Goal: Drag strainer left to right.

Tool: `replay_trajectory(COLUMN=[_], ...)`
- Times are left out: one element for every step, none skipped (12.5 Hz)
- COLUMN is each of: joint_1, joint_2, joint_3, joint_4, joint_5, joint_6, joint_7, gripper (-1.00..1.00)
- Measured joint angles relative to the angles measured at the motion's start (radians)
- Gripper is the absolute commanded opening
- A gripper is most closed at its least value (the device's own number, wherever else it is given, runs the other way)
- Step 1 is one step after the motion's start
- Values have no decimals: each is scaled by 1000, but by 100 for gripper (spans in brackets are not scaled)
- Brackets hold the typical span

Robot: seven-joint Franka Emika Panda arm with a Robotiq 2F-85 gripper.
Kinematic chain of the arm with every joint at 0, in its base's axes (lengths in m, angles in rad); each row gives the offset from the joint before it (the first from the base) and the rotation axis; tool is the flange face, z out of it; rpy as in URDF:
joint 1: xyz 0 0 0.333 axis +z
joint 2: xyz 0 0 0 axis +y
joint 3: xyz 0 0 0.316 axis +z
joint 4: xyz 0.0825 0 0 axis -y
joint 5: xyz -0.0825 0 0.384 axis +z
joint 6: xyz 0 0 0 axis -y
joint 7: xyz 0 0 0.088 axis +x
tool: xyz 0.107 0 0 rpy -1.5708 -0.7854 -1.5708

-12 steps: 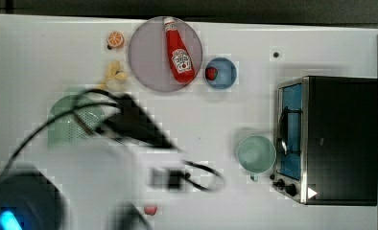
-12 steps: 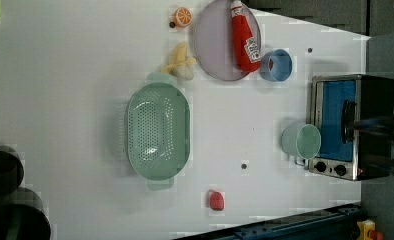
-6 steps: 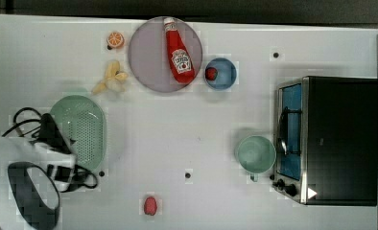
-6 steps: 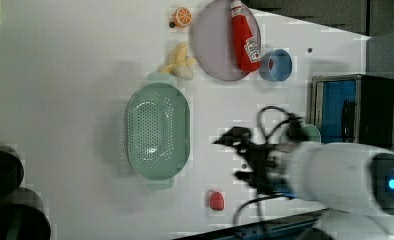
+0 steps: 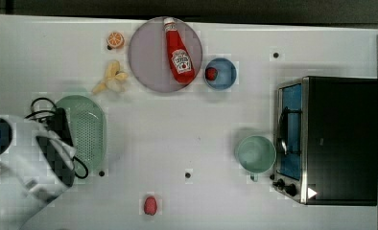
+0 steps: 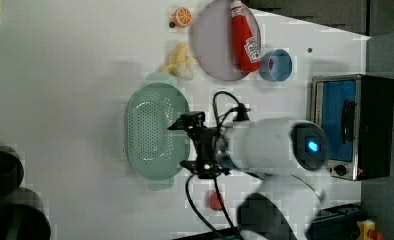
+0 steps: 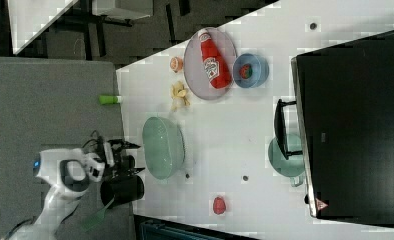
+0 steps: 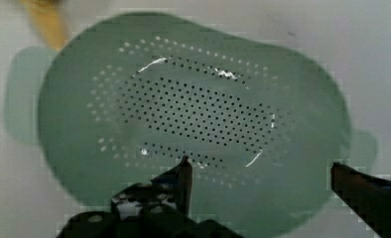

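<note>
The hand [image 6: 185,145] hangs wide open and empty over the strainer [image 6: 152,132]; the strainer rests on the tabletop [image 6: 60,75].

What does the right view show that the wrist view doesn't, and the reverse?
Right view alone: the ketchup bottle on its plate, the blue bowl, the cup, the oven and a black pot off the table's edge. Wrist view alone: the strainer's holes close up and a yellow thing past its rim. Both: the strainer and the open end effector.
</note>
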Motion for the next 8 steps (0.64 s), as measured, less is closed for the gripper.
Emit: replay_trajectory(joint_1=[-3,-3,-1,1,1,9,17,23], joint_2=[49,90,137,187,229,264,289,295], joint_3=[-3,-14,-26,-38,-45,-62,-80,-97], joint_4=[0,-8,-12,-8,-8,-6,-12,-27], joint_5=[-22,-42,-60,-53,-39,-38,-60,-58], joint_6=[39,92,159,203,221,238,253,287], joint_7=[41,60,62,68,82,90,90,91], gripper=[100,100,100,100,100,100,100,100])
